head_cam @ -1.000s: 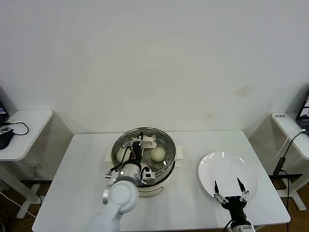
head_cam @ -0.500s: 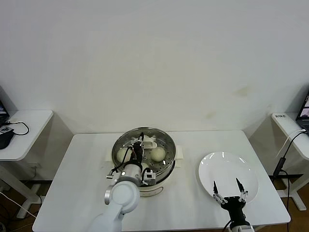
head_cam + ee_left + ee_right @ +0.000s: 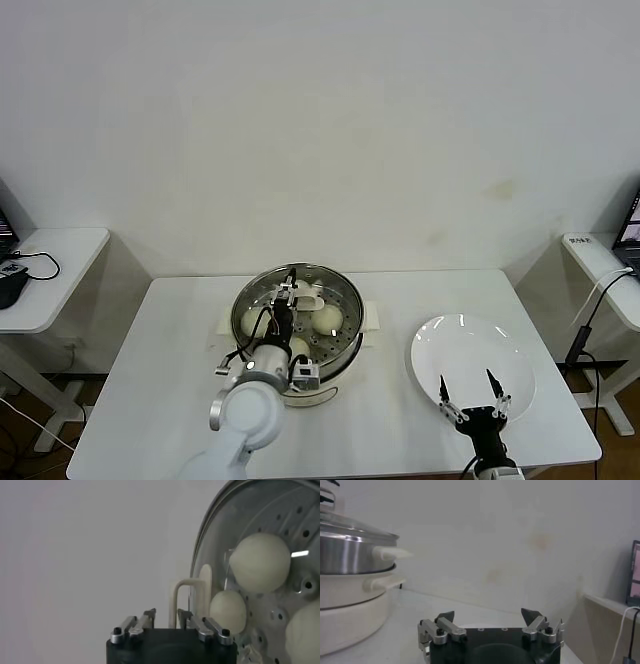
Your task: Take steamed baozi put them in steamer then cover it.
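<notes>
We see a white rectangular tabletop [image 3: 150,400] set against a pale wall. Two things rest directly on it. Toward the left of centre, near the far edge, stands the steamer [image 3: 330,385], a shiny steel pot on a cream-white base with side handles, its glass cover [image 3: 340,295] lying on top. To the right, nearer to us and well apart from the steamer, lies a flat white plate [image 3: 470,350].
</notes>
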Controlling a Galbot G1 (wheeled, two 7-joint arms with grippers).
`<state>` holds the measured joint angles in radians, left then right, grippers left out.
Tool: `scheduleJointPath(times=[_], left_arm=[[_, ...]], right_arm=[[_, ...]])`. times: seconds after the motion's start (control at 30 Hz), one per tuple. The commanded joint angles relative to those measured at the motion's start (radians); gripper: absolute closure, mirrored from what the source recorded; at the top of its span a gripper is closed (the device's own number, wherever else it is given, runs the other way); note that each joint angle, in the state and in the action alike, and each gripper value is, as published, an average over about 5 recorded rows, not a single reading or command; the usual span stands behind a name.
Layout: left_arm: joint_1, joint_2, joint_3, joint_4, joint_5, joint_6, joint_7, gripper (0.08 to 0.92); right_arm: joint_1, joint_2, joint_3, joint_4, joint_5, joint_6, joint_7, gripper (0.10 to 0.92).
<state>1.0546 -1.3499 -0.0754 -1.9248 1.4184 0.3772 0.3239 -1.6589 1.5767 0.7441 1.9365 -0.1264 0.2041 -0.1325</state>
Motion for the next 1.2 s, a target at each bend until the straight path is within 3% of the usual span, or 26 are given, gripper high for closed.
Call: scheduleJointPath(times=[0.03, 0.37, 0.43, 0.57, 0.7, 0.8, 0.93, 1.2], left_arm=[[0.094, 0.064, -0.015, -0.144, -0.037, -0.007, -0.008, 0.45], [0.353, 0.155, -0.062, -0.417, -0.254, -0.044, -0.058, 0.192], [0.429, 0.155, -0.089, -0.458, -0.371, -0.078, -0.107, 0.18], [0.563, 0.126, -0.193, -0.501, -0.792, -0.211, -0.287, 0.177], [0.681, 0.071, -0.328, -0.515, -1.191, -0.355, -0.471, 0.177], [0.76, 0.068, -0.44, -0.509, -1.401, -0.401, -0.545, 0.177], [0.823, 0.086, -0.525, -0.464, -1.6, -0.421, -0.555, 0.177], [0.852, 0.06, -0.508, -0.297, -1.672, -0.518, -0.542, 0.177]], right_arm=[[-0.004, 0.0, 0.0, 0.003, -0.002, 0.001, 0.0, 0.203], [-0.02, -0.029, 0.011, 0.007, 0.013, 0.0, -0.002, 0.203], [-0.027, -0.044, 0.015, 0.01, 0.024, -0.001, -0.003, 0.203], [-0.056, -0.098, 0.031, 0.027, 0.067, -0.004, -0.011, 0.203], [-0.1, -0.171, 0.049, 0.049, 0.123, 0.001, -0.019, 0.203], [-0.121, -0.2, 0.044, 0.055, 0.144, 0.001, -0.021, 0.202], [-0.139, -0.208, 0.009, 0.069, 0.169, -0.018, -0.024, 0.203], [-0.195, -0.229, -0.028, 0.147, 0.27, -0.095, -0.031, 0.203]])
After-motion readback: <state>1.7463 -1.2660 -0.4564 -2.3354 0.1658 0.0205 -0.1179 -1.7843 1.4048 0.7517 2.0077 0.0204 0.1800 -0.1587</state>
